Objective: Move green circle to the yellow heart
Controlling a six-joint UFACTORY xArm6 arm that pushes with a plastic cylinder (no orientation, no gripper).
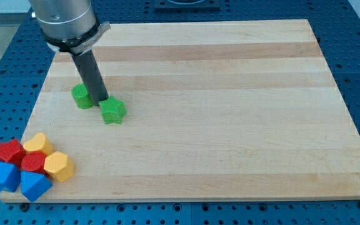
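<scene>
My tip (102,100), a bare rod holding nothing, sits between the green circle (81,96) and green star (112,112), so it could shove the circle toward the yellow heart (37,144).

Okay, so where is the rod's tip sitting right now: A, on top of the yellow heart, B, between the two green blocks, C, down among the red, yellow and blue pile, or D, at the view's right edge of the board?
B: my tip rests between the green circle at its left and the green star at its right, far above the yellow heart in the bottom-left cluster.
</scene>
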